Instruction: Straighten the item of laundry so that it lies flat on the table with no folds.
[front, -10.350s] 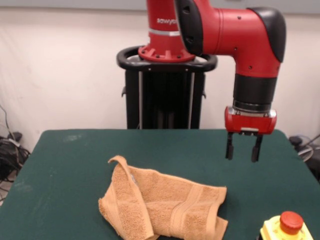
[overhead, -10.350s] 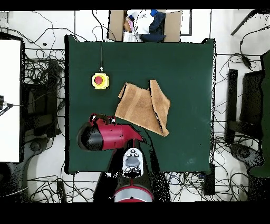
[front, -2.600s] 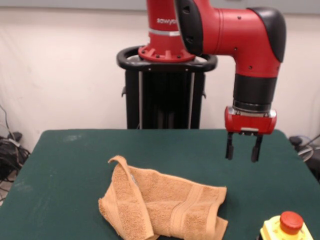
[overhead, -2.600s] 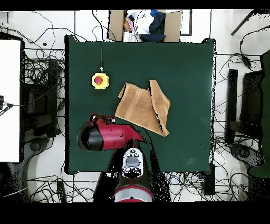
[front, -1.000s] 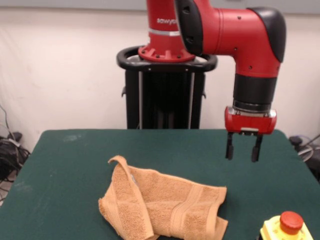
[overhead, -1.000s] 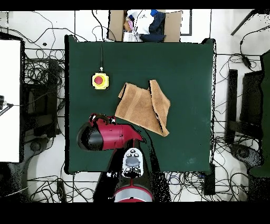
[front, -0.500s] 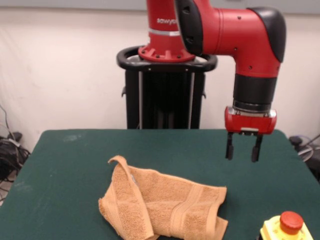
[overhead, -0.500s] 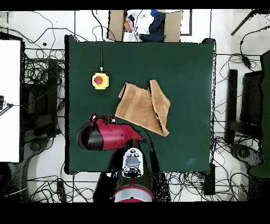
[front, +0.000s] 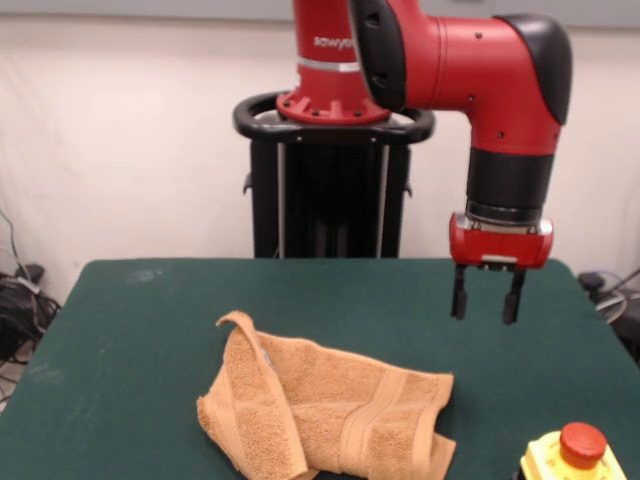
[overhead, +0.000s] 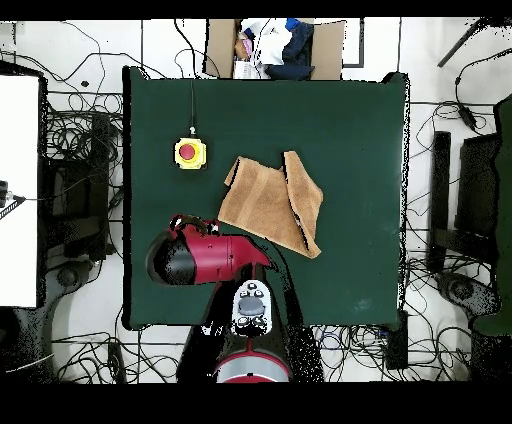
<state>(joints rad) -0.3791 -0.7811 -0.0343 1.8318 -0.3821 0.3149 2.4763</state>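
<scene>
The orange-tan towel lies crumpled on the dark green table, one side folded over itself and a corner curling upward at the left; a woven band crosses it. From above the towel sits near the table centre with its right strip doubled over. My gripper hangs open above the table, right of and behind the towel, holding nothing. The arm hides the gripper in the overhead view.
A yellow box with a red button stands at the front right corner, also seen as the button box left of the towel with its cable running to the table edge. A cardboard box of clothes sits beyond the front edge.
</scene>
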